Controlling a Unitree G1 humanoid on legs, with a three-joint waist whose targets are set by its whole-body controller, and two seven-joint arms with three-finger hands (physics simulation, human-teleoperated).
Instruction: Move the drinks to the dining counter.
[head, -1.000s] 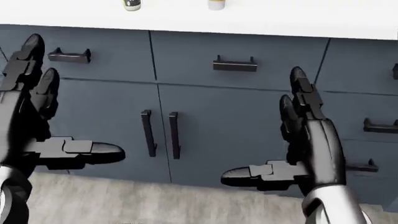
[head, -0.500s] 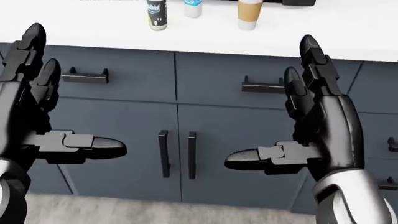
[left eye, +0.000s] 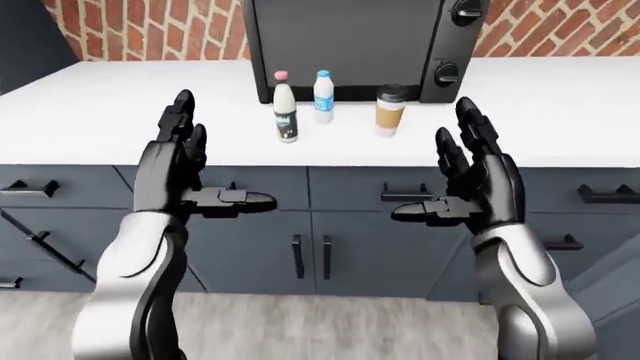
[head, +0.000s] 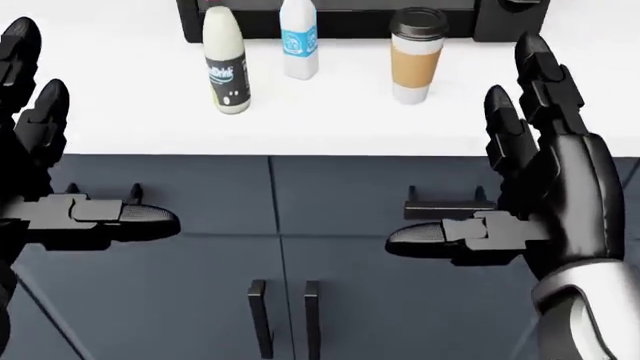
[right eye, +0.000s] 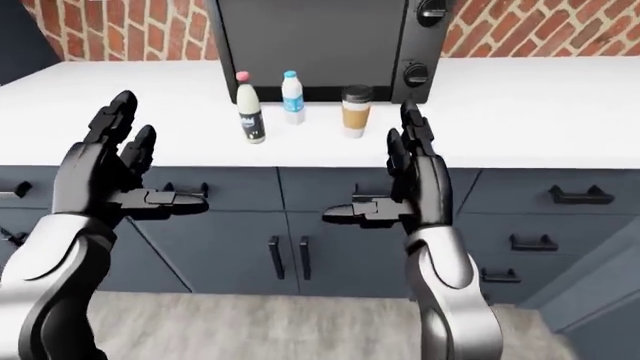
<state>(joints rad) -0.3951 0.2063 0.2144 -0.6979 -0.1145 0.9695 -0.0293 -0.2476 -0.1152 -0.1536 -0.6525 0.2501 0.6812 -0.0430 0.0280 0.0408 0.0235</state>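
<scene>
Labels unreadable: a dark-labelled white bottle, a blue-labelled bottle and a lidded paper coffee cup stand mid-bench by the microwave; left hand and right hand released, empty

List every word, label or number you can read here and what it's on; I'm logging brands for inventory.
None can be read.
Cream bottle with dark label: white marks, too blurred to read.
White bottle with blue label: print too small to read.
Coffee cup: plain brown sleeve, no text.
Microwave: knobs, no legible markings.
</scene>
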